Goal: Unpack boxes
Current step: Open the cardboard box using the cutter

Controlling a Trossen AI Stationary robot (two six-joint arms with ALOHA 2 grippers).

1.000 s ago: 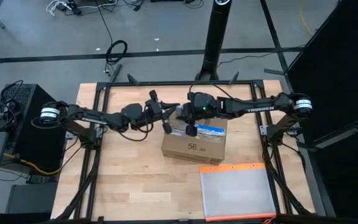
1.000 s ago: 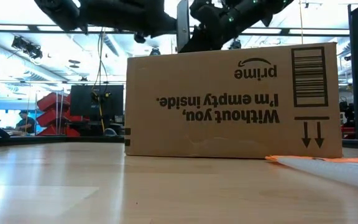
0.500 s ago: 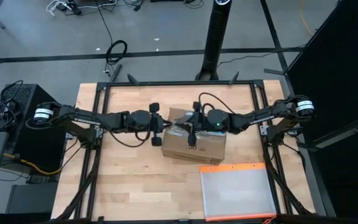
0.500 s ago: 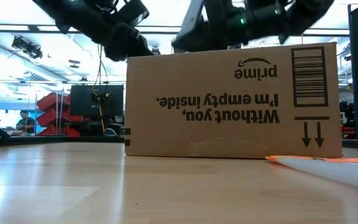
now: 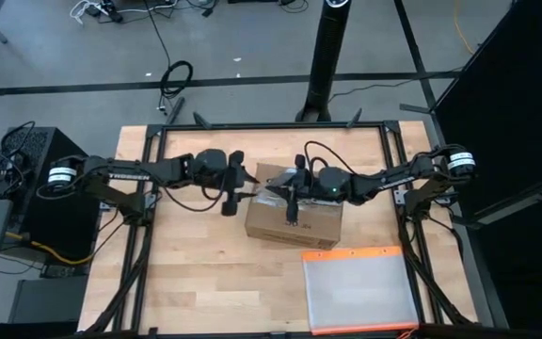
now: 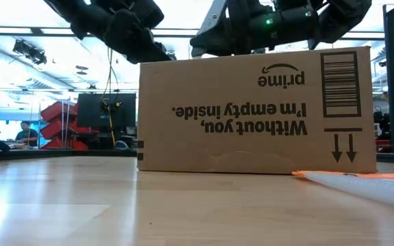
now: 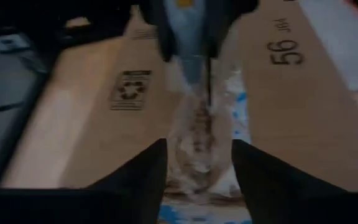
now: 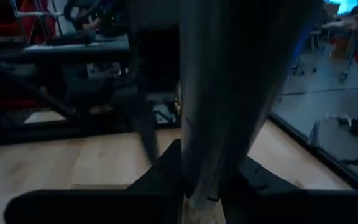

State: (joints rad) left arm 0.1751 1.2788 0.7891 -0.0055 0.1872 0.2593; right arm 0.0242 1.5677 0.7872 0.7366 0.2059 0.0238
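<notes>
The brown cardboard box [image 5: 294, 221] stands mid-table on its base, its top marked "56" [image 7: 284, 50]. A strip of clear tape [image 7: 190, 50] lies along the torn seam on the box top. My right gripper [image 5: 285, 193] hovers over the box top, shut on a grey tool. My left gripper [image 5: 233, 185] stands open at the box's left edge, just above it. Its fingers [image 7: 148, 180] stand either side of the seam's torn end and touch nothing. My right gripper pinches the grey tool [image 8: 201, 186] between its two fingers. The fingers lie about level and come from the table's right. From the fingers the tool juts out over the box top; it looks fairly straight.
A flat clear pouch with an orange edge [image 5: 360, 292] lies on the table in front of the box, toward the near right corner. Bare wood lies to the left of the box [image 5: 186, 254]. A black frame borders the table [image 5: 149, 235].
My left gripper has come down toward the box's left edge. My right gripper has tipped from pointing down to about level and stayed over the box, keeping the grey tool, which now slants instead of standing upright. The box has stayed put.
</notes>
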